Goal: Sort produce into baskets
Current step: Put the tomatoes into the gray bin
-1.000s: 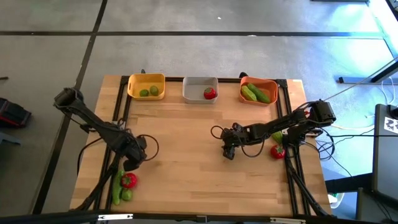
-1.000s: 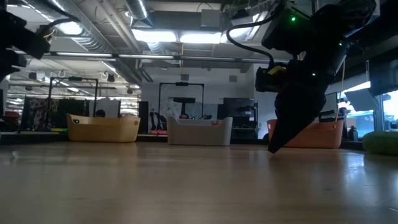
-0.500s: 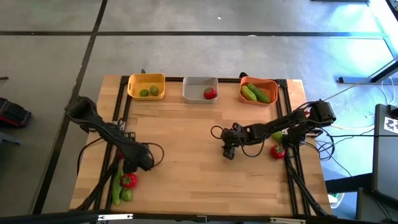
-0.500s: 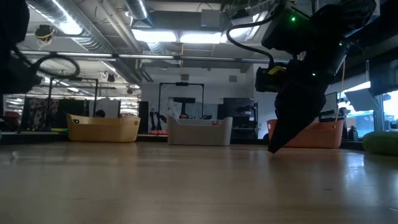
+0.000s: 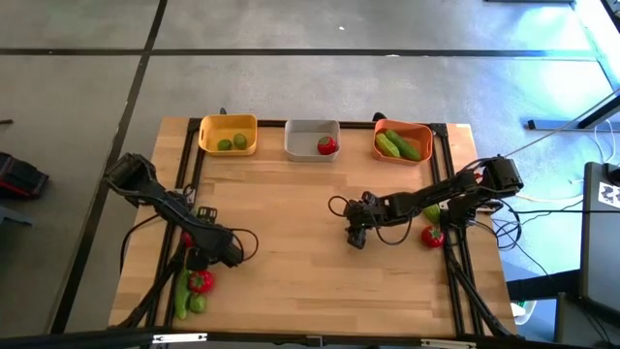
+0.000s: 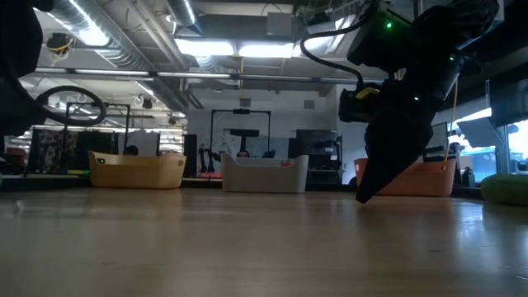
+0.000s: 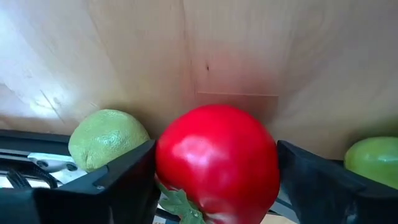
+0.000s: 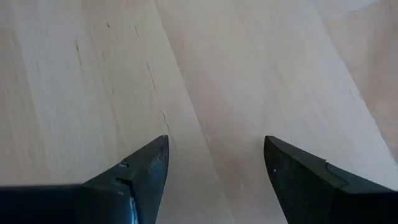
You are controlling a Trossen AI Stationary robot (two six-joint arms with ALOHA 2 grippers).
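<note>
Left gripper [image 7: 214, 180]: jaws spread wide, straddling the round red plastic tomato [image 7: 216, 163] with green top; contact not confirmed.
Tomato location: on the wooden desk [image 5: 291, 242], far from the light grey plastic basket [image 5: 312, 139], by the left desk rail, just beside a small round green lime [image 7: 107, 137].
Handling, judged: light, rigid, smooth and prone to roll; grasp across the widest girth.
Right gripper [image 8: 214, 162]: jaws parted, empty, over bare desk nearer the grey basket.
</note>
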